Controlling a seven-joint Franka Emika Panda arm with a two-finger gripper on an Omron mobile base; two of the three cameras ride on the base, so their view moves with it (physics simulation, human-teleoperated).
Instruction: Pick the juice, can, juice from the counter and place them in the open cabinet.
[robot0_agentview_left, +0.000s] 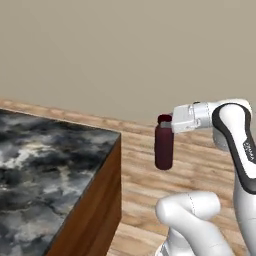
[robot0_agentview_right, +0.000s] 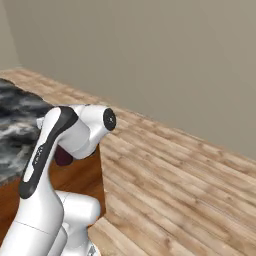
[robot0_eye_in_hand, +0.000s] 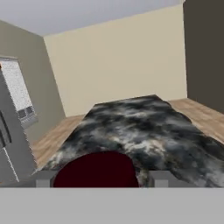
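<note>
End effector (robot0_agentview_left: 170, 124) clamped on bottle (robot0_agentview_left: 164, 145) near its cap, hanging off desk (robot0_agentview_left: 45, 165) corner above floor; high grip risks swing or slip in transit.

Glossy marbled-stone counter (robot0_agentview_left: 45, 165), wooden base (robot0_agentview_left: 95, 210)

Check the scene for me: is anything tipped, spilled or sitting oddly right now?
Nothing stands out. The dark maroon bottle hangs upright in the gripper, held near its cap, out past the counter edge and over the wood floor. No spill shows on the marbled top.
</note>
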